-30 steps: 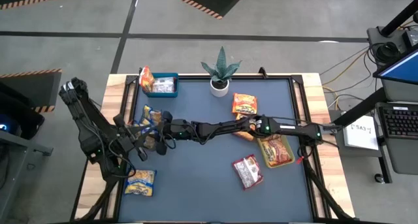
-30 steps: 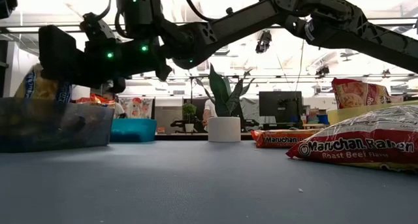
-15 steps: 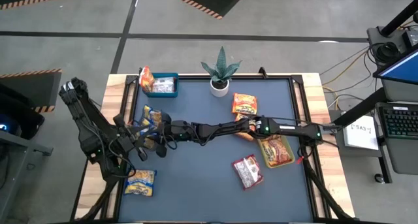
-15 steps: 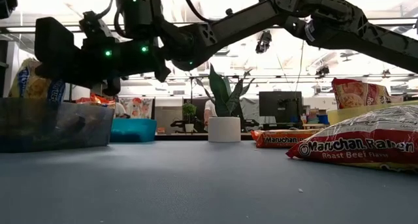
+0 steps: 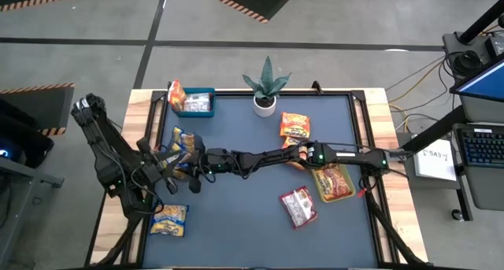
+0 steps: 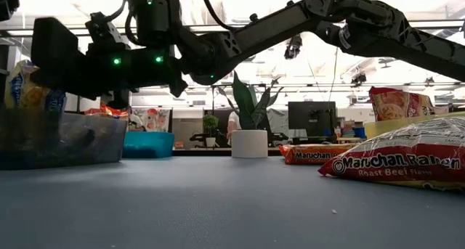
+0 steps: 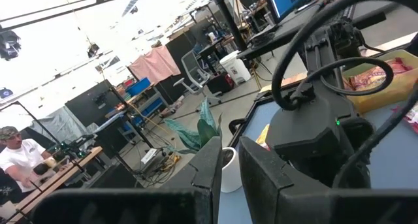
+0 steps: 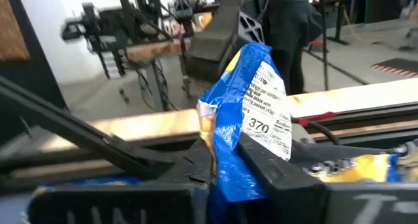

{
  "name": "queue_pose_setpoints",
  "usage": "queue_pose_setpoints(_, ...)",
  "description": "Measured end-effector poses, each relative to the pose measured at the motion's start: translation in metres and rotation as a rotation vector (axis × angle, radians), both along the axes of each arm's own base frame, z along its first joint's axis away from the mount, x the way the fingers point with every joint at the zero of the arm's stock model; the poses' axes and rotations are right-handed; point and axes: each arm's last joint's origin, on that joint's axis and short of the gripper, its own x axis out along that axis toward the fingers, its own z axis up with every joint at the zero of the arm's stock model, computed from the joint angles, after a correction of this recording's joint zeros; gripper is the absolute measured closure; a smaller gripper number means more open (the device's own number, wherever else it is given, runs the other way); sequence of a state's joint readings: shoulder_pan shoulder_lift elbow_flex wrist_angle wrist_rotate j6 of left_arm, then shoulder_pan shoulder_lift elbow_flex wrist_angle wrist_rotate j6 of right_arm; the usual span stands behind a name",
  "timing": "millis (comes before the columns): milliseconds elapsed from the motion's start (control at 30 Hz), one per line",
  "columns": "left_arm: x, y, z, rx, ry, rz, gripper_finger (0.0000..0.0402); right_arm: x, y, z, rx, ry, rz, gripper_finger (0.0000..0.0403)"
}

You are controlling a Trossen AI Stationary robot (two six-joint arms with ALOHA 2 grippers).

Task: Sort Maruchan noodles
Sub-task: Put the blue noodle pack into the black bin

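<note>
My right gripper reaches level across the table from its right side to the left side and is shut on a yellow-and-blue Maruchan packet. In the low view that packet shows above a dark translucent bin. My left gripper waits shut and holding nothing at the left, pointing level toward the right arm. Loose packets lie flat on the mat: an orange-red one, a red-and-white one and a yellow-and-blue one. My right gripper pinches the packet's crumpled lower part between its two fingers. The fingers come in level from the table's right side. The packet stands upright out of the hold, lifted clear of the mat, over the dark bin.
A blue bin with packets stands at the far left. A yellow-green bin with orange-red packets is at the right. A potted plant stands at the far edge's middle. The two arms crowd the table's left side.
My right gripper has turned a little and swung the held packet slightly toward the table's near edge, above the dark bin. The packet stays upright in the hold.
</note>
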State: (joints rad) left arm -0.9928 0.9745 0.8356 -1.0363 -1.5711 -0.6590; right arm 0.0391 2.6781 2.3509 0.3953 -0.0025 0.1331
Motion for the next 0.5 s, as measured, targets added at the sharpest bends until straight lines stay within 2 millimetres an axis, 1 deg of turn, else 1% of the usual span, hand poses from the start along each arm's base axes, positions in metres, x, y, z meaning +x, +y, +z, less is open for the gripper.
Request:
queue_pose_setpoints(133,0.0000,0.0001,0.0000,0.001,0.001,0.000,0.0366,0.0000,0.0003,0.0048,0.098,-0.042,0.003,0.0382)
queue_pose_setpoints(267,0.0000,0.0000,-0.0001,0.001,0.001,0.000,0.0366,-0.0001,-0.0003,0.0058,0.147,-0.044,-0.001,0.0386)
queue_pose_setpoints(367,0.0000,0.0000,0.0000,0.001,0.001,0.000,0.0366,0.0000,-0.0008,0.0047,0.145,-0.025,-0.003,0.0381)
queue_pose_setpoints(500,0.0000,0.0000,0.0000,0.001,0.000,0.000,0.0366,0.0003,-0.0003,-0.0019,0.145,0.017,-0.006,0.0357)
